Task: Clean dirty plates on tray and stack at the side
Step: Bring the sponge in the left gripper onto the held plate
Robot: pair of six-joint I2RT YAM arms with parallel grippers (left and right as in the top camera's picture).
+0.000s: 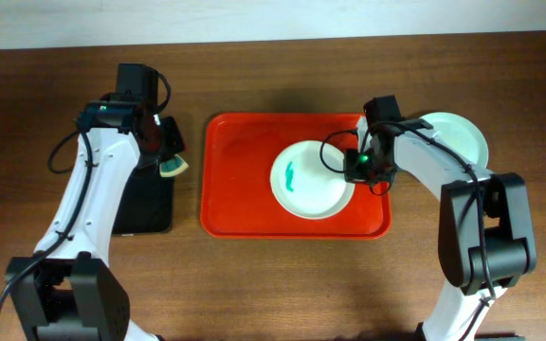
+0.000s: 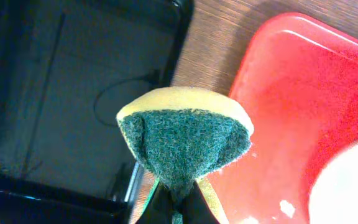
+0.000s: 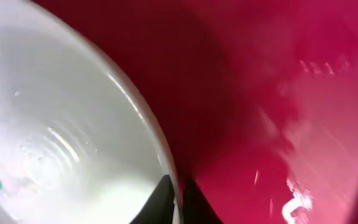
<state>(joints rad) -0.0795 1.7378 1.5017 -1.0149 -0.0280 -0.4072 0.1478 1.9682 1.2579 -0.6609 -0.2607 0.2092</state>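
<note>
A white plate (image 1: 313,180) with a small teal smear left of its middle lies on the red tray (image 1: 240,180). My right gripper (image 1: 360,168) is shut on the plate's right rim; the rim (image 3: 160,149) runs between the fingers in the right wrist view, above the tray floor (image 3: 278,93). A pale mint-green plate (image 1: 459,134) lies on the table right of the tray. My left gripper (image 1: 167,152) is shut on a yellow and green sponge (image 2: 185,134) and holds it over the gap between the black tray and the red tray (image 2: 297,93).
A narrow black tray (image 1: 145,199) lies left of the red tray, under my left arm; it also shows in the left wrist view (image 2: 61,93). Brown wooden tabletop (image 1: 282,284) surrounds both trays.
</note>
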